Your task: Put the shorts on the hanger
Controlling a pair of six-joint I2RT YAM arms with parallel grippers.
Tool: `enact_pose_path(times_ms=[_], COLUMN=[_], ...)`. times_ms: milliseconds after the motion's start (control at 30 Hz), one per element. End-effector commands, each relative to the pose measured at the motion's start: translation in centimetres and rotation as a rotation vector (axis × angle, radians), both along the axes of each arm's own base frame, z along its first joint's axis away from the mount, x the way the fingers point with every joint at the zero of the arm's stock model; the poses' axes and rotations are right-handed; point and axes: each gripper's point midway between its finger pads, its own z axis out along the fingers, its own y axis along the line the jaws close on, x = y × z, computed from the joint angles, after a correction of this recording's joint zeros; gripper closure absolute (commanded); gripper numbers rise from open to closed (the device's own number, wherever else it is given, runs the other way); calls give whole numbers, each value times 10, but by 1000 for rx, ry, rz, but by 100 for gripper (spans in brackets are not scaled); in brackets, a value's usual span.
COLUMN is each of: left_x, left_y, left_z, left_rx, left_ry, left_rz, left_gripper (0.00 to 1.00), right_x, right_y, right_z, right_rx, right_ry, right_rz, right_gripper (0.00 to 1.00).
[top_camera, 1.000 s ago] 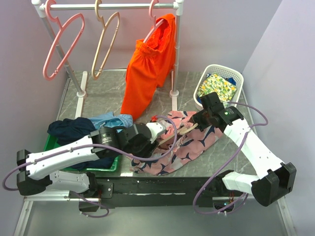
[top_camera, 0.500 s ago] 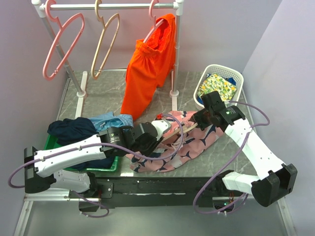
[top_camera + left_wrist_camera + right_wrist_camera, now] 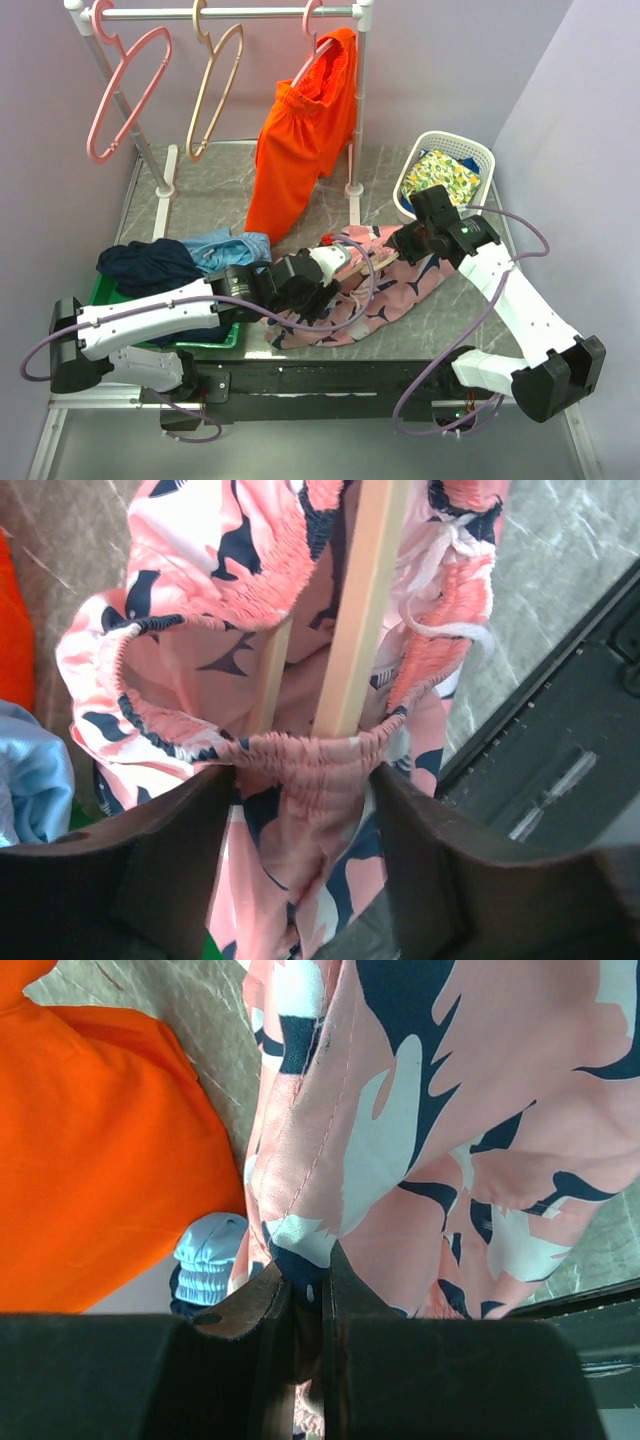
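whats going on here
Two robot arms are working the pink leaf-print shorts onto a beige hanger, held up above the table. The hanger's bars run through the waistband opening. The right tool is pinched shut on an edge of the shorts. The left tool sits open astride the gathered waistband. The upper part of the shorts is lifted too.

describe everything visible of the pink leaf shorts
Pink fabric with navy and white leaf shapes, the shorts hang crumpled near the front of the table. Two bars of the beige hanger run into the gathered waistband, beside a white drawstring. The right gripper pinches one edge; the open left gripper straddles the waistband.
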Motion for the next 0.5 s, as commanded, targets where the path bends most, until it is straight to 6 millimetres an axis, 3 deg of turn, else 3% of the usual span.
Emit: enact_pose_path(times_ms=[0, 33, 100, 133, 267, 300, 367, 400, 433, 467], left_x=[12, 13, 17, 18, 13, 11, 7, 5, 2, 0], left_y=[-8, -6, -7, -6, -8, -7, -6, -3, -3, -1], left_z=[19, 19, 29, 28, 41, 45, 47, 49, 50, 50], left_rx=[-96, -105, -149, -152, -198, -212, -225, -230, -236, -239], left_ry=[-87, -100, -134, -142, -138, -136, -119, -114, -103, -95], left_rz=[29, 30, 45, 44, 25, 19, 13, 10, 4, 0], left_gripper=[45, 64, 82, 99, 99, 99, 99, 99, 99, 99], right_x=[-2, -2, -3, -4, -1, 2, 3, 8, 9, 9], right_y=[13, 13, 13, 14, 21, 22, 28, 33, 35, 38], right_z=[38, 38, 39, 40, 48, 52, 56, 68, 73, 77], right_rx=[86, 86, 88, 91, 93, 78, 73, 65, 68, 69], right_ry=[-83, -83, -85, -87, -137, -172, -216, -303, -339, -374], right_rz=[43, 45, 47, 57, 124, 168, 243, 302, 329, 360], right_gripper=[100, 100, 100, 100, 100, 96, 66, 55, 38, 32])
